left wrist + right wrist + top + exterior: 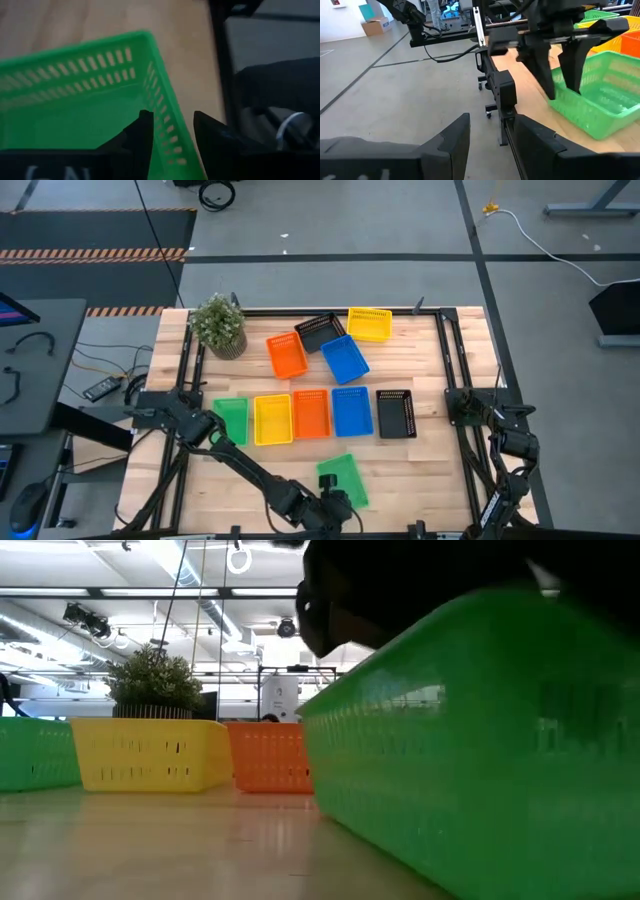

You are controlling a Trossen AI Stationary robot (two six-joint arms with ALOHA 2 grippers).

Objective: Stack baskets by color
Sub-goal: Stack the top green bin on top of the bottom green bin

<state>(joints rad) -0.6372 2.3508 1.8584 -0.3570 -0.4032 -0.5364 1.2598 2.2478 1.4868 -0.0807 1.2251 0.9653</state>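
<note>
We judge the sorting barely begun — no small slotted plastic basket sits inside another of its colour anywhere we can see. A row across the table's middle holds, from nine o'clock to three o'clock, a green basket [231, 421], a yellow basket [272, 419], an orange basket [311, 412], a blue basket [351, 411] and a black basket [396, 413], each just beside the next. Toward twelve o'clock lie their loose partners: a second orange basket [287, 354], a second black basket [320, 332], a second blue basket [345, 358] and a second yellow basket [369, 324], with a potted green plant [219, 325] at about eleven. The second green basket [343, 480] lies tilted near six o'clock, and the left gripper [169, 131] straddles its mesh side wall, one finger inside and one outside, with a gap showing beside the wall — we cannot tell whether it is closing to grip or letting go. The right gripper [487, 131] waits at the four o'clock edge, fingers spread and empty. All five pairs remain to be nested, and the green pair looks to be first.
</note>
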